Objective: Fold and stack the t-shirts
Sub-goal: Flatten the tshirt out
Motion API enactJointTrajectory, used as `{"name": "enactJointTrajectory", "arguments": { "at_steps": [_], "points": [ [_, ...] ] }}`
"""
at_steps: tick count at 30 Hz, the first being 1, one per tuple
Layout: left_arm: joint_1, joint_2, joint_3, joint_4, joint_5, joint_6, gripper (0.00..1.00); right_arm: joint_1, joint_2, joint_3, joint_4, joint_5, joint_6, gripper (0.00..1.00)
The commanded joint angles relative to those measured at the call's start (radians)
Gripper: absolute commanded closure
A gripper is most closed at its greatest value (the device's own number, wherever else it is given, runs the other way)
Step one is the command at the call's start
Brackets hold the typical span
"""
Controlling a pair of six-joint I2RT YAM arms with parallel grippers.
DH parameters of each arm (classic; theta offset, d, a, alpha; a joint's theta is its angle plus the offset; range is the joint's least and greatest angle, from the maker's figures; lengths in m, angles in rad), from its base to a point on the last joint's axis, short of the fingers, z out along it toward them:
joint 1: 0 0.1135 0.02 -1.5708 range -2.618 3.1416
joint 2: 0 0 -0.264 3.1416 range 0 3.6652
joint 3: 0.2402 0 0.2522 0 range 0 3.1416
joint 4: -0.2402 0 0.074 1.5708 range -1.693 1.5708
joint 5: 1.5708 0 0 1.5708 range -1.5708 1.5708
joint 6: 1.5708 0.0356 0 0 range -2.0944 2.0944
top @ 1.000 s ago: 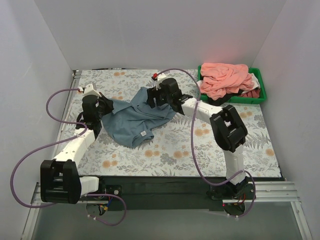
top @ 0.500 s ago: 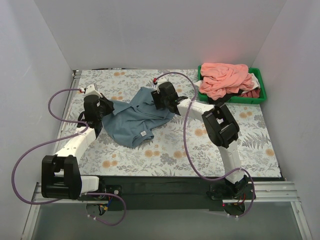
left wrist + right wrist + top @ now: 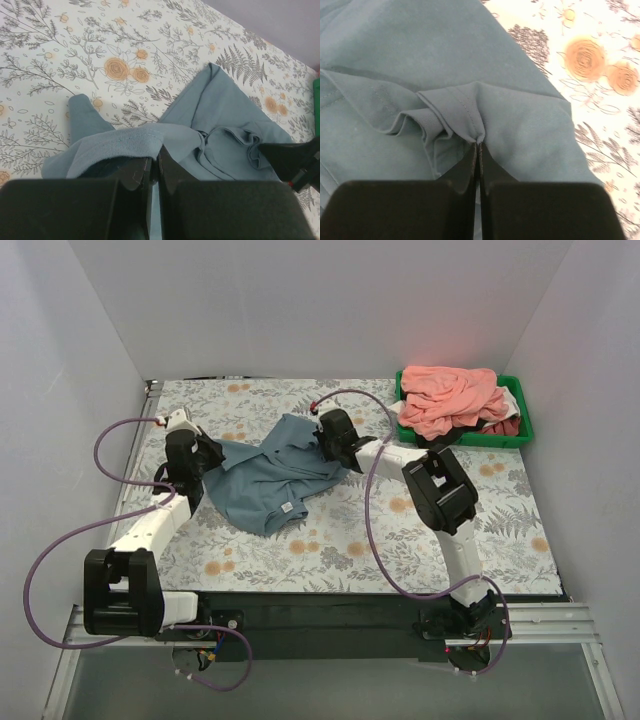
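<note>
A dusty grey-blue t-shirt (image 3: 270, 478) lies crumpled on the floral table cover (image 3: 400, 530). My left gripper (image 3: 208, 452) is shut on the shirt's left hem (image 3: 125, 142), which drapes over its fingertips in the left wrist view. On the shirt's far right side, my right gripper (image 3: 322, 440) is shut on a pinched fold of the stitched edge (image 3: 470, 125). Salmon-pink t-shirts (image 3: 450, 398) with white and dark red pieces are heaped in a green bin (image 3: 524, 430) at the back right.
White walls enclose the table on three sides. Purple cables (image 3: 380, 490) loop over both arms. The right arm's elbow (image 3: 437, 490) stands over the cover to the right of the shirt. Bare cover shows in front of the shirt.
My right gripper has closed onto the fold of the grey-blue shirt and shifted slightly right and down. The left gripper stays shut on the hem.
</note>
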Motion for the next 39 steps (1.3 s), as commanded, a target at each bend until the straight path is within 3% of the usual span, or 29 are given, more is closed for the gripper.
{"name": "enactJointTrajectory", "arguments": {
  "at_steps": [1, 5, 13, 17, 19, 20, 21, 23, 32, 39],
  "points": [
    [0.055, 0.005, -0.009, 0.047, 0.012, 0.005, 1.0, -0.053, -0.148, -0.04, 0.007, 0.011, 0.009, 0.99],
    [0.179, 0.043, 0.069, 0.009, 0.093, -0.018, 1.0, -0.109, -0.277, -0.102, 0.007, 0.026, 0.002, 0.99],
    [0.205, -0.024, 0.232, -0.046, 0.104, -0.016, 1.0, -0.179, -0.588, -0.325, 0.017, 0.149, -0.008, 0.99],
    [0.207, -0.019, 0.197, -0.029, 0.148, -0.012, 1.0, -0.179, -0.665, -0.428, 0.03, 0.209, 0.021, 0.99],
    [0.205, -0.01, 0.165, -0.008, 0.188, -0.016, 1.0, -0.178, -0.665, -0.446, 0.028, 0.227, 0.04, 0.8],
    [0.207, -0.007, 0.143, 0.003, 0.22, -0.018, 1.0, -0.179, -0.664, -0.454, 0.025, 0.227, 0.045, 0.52],
    [0.207, -0.004, 0.114, 0.012, 0.23, -0.019, 1.0, -0.176, -0.662, -0.458, 0.022, 0.221, 0.048, 0.41],
    [0.205, 0.014, 0.094, 0.015, 0.246, -0.015, 1.0, -0.156, -0.665, -0.466, 0.013, 0.221, 0.051, 0.27],
    [0.208, 0.119, 0.091, 0.038, 0.288, -0.013, 1.0, -0.084, -0.711, -0.547, -0.074, 0.05, 0.155, 0.27],
    [0.207, 0.143, 0.091, 0.055, 0.288, -0.023, 1.0, 0.084, -0.854, -0.737, -0.116, -0.068, 0.252, 0.3]
  ]
}}
